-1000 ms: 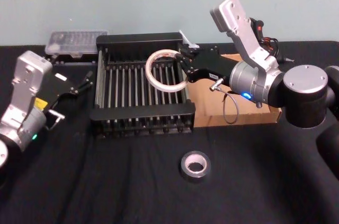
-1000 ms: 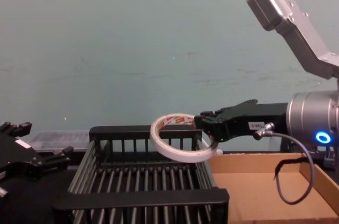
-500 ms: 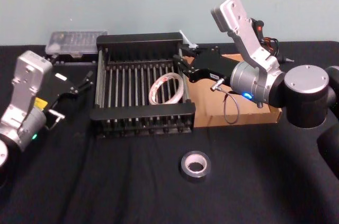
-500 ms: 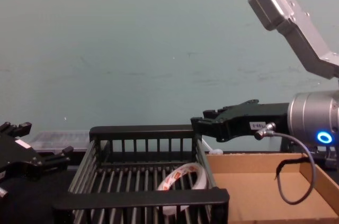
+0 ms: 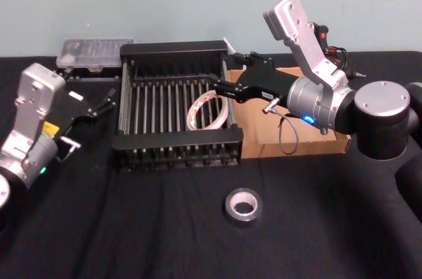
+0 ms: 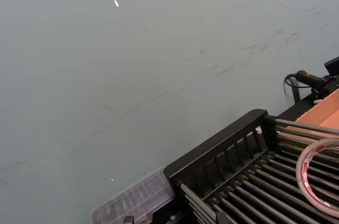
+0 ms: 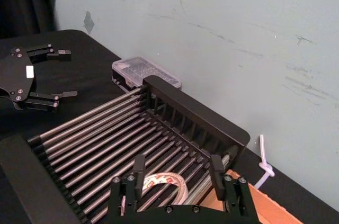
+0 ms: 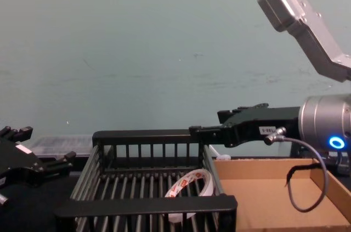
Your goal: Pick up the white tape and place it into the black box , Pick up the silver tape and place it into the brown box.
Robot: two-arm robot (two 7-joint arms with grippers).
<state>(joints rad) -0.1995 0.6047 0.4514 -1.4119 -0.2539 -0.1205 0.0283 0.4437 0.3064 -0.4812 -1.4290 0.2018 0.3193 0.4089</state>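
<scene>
1. Two containers sit side by side on the black bench: the black box on the left and the brown box just beside its right wall.
2. Inside the black box rests the white tape, tilted on the barred bottom at the right side. In the chest view its lower edge is hidden behind the front rim.
3. On the bench in front of both boxes lies the silver tape, flat, hole upward, apart from them.
4. Over the black box's right wall hovers the right claw, fingers spread wide, gripping nothing.
5. Left of the black box hangs the left claw, fingers likewise apart.
6. Red print rings the white tape's inner core, too small to read. A small white label on the right claw is also illegible.
7. Part of the brown box is covered by the right arm. A clear plastic case beside the black box's back left corner holds contents I cannot make out.
</scene>
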